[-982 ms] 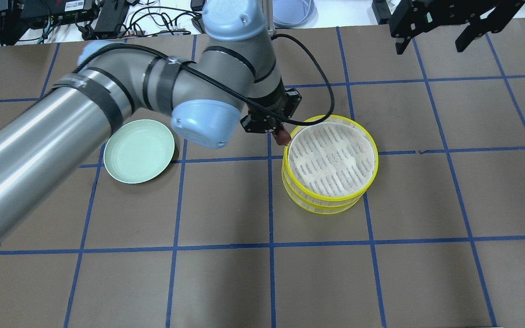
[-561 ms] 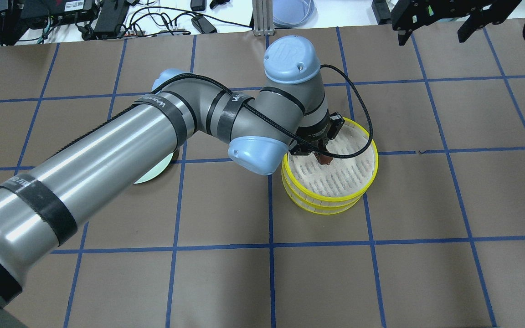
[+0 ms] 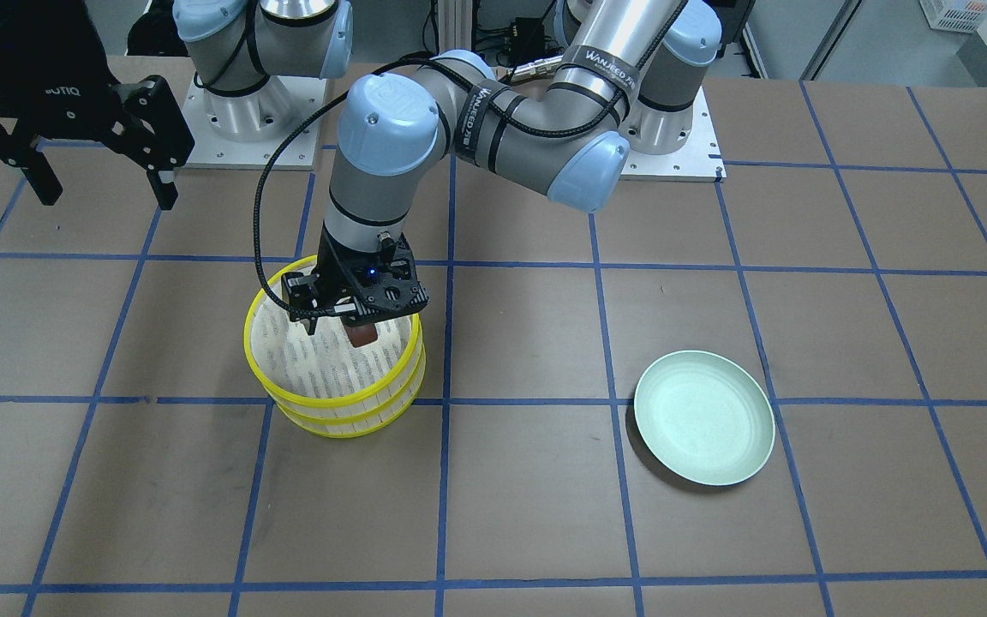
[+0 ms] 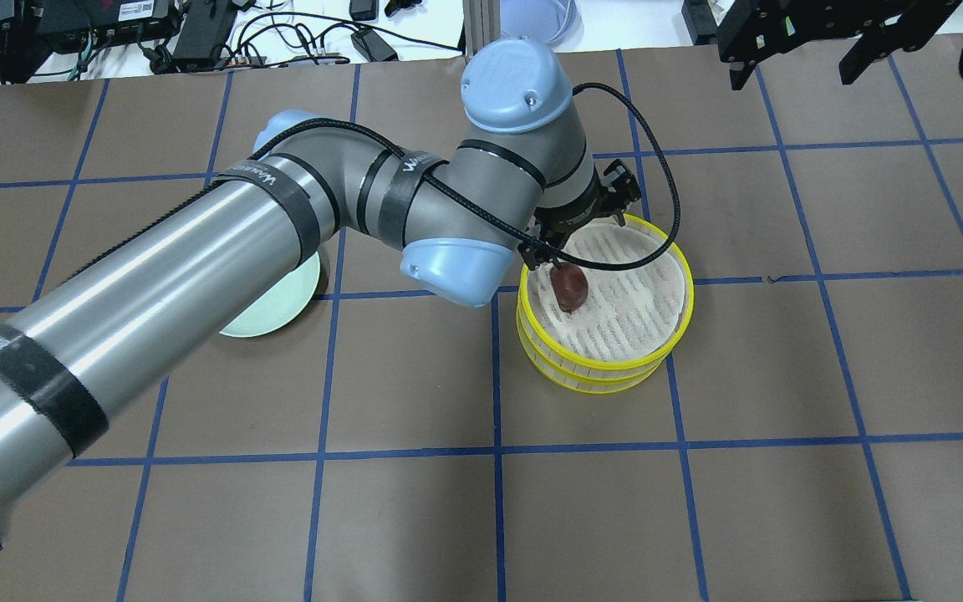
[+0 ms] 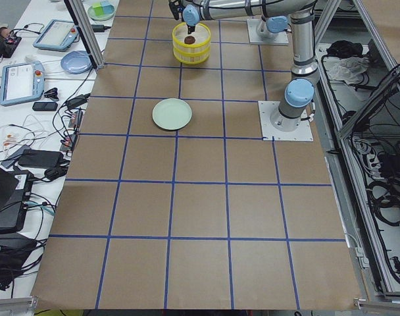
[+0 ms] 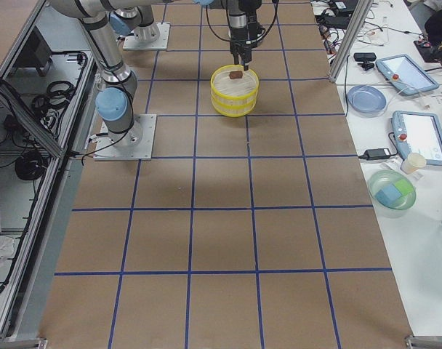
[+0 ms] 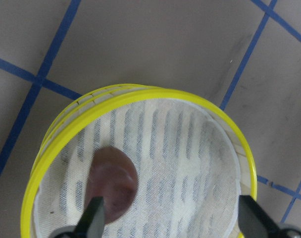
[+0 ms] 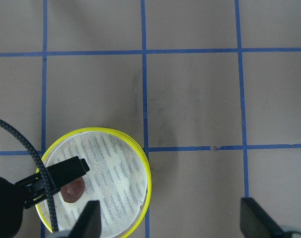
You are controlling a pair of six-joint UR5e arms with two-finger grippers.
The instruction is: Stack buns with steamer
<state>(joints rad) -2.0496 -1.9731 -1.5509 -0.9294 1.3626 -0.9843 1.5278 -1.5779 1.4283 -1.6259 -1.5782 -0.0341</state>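
Note:
The dark reddish-brown bun lies on the white cloth of the top tier of the yellow two-tier steamer, near its left side. It also shows in the front view and the left wrist view. My left gripper hovers just above it, open, with its fingers wide apart and one right over the bun. The pale cream-white bun is hidden or out of view. My right gripper is open and empty, high at the table's far right.
The pale green round plate sits empty on the table, left of the steamer in the overhead view and partly under my left arm. Cables and devices lie beyond the table's far edge.
My left gripper carried the brown bun from the steamer's left rim to over the cloth, then opened. The bun now lies on the cloth. The right arm barely moved.

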